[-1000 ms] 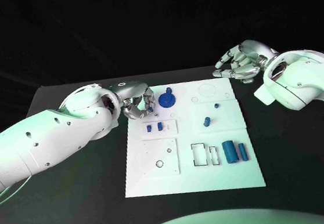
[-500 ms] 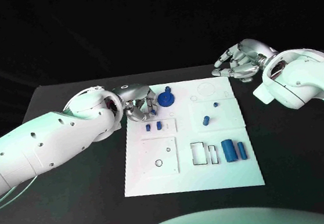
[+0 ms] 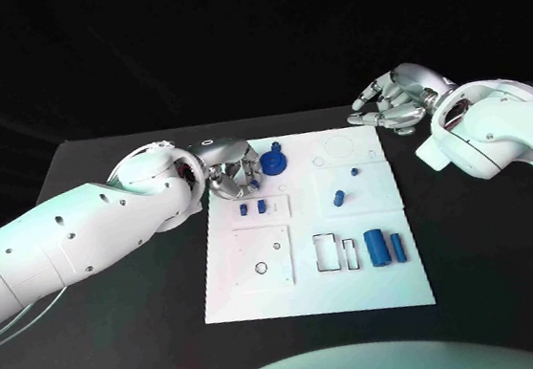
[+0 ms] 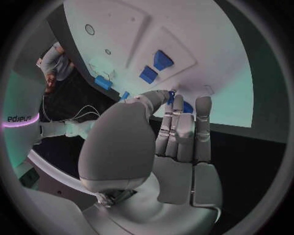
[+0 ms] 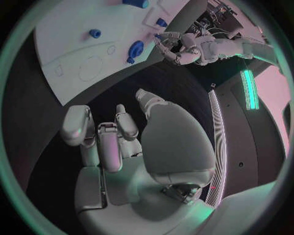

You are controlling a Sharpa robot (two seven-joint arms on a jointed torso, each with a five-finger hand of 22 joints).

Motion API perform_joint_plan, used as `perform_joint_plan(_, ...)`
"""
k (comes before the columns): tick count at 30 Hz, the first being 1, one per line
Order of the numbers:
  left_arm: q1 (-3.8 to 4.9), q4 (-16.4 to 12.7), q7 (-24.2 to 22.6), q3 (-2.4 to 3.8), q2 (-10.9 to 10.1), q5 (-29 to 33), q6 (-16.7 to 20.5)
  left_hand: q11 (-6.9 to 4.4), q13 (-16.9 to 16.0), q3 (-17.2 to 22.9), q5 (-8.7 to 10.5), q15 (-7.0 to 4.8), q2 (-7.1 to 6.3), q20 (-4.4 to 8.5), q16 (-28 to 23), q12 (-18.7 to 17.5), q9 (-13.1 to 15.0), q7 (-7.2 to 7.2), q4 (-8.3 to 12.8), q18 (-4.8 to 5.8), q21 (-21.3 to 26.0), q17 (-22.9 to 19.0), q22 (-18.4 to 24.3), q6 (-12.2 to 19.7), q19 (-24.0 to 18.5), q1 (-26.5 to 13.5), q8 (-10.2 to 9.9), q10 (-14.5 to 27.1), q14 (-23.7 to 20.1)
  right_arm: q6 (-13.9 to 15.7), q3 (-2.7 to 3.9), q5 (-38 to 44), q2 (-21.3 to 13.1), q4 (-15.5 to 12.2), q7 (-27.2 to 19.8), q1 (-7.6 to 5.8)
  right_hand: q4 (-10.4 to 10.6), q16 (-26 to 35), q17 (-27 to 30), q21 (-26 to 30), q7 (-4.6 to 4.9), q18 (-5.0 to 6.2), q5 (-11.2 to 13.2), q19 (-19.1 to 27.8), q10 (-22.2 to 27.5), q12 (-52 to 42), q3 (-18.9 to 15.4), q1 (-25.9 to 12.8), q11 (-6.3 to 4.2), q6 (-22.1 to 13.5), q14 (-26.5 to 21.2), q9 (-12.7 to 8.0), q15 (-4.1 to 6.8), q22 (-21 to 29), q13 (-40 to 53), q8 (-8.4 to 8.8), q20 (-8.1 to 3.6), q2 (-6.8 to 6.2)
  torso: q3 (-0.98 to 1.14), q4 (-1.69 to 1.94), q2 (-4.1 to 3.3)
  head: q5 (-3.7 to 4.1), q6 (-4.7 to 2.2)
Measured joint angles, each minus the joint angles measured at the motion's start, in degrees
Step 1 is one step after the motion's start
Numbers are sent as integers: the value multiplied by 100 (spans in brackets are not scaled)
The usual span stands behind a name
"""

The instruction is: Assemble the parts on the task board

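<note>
We read this as a robotics lab or test cell, staged for recording. A matte black tabletop (image 3: 119, 298) stands against a black backdrop that closes off the surroundings in the head view. On the tabletop lies a white task board (image 3: 317, 292) with outlined recesses and small blue parts (image 3: 378, 248), the sort of fixture we associate with benchmark trials rather than production. The right wrist view catches a lit green strip light (image 5: 247, 81) on a wall panel, with pinkish light beside it. In the left wrist view we note loose cables (image 4: 76, 115) trailing near the table edge. No domestic furnishings appear.
</note>
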State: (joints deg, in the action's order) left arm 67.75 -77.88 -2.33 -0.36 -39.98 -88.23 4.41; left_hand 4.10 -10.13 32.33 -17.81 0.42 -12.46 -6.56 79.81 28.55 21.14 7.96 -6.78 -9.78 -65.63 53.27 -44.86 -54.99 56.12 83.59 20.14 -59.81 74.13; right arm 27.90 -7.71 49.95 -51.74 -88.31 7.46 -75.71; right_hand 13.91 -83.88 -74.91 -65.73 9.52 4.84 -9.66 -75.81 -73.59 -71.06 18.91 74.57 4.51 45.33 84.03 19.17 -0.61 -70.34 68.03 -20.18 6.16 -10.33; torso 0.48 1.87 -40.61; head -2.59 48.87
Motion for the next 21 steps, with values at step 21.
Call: perform_joint_plan(21,5,150,0,-10,37,-82,-84,0,-8,-15,21,0,0,0,0,-26,23,-21,15,0,-21,-1,-11,-62,0,0,-10,-42,0,1,0,-7,-8,0,4,0,0,0,0,0,0,0,0,0,0,0,0,0,0,0,0,0,0,0,0,0,0,0,-3,1,-1,2,42)
